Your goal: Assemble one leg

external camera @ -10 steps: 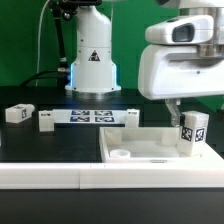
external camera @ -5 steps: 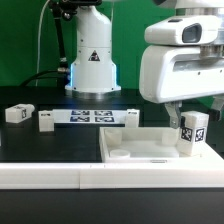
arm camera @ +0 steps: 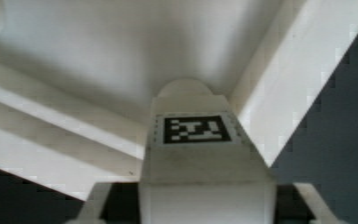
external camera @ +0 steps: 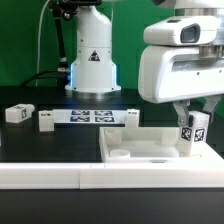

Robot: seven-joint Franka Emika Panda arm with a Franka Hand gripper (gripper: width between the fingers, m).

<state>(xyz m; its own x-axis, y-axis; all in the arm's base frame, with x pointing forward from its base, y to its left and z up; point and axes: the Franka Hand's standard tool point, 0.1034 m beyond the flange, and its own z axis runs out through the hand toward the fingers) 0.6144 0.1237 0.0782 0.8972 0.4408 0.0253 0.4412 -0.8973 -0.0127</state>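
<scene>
Gripper (external camera: 190, 124) closed on the leg (external camera: 193, 132), holding it tilted in the near corner of the panel (external camera: 150, 146) on the exterior view's right; wrist view shows the leg (arm camera: 197, 140) between the fingers, pointing at the panel (arm camera: 87, 50) corner. It touches the panel. Judged: leg already stands in the corner, gripped again to be screwed in. Other legs (external camera: 18, 113) (external camera: 46, 120) lie loose near the marker board (external camera: 90, 116).
</scene>
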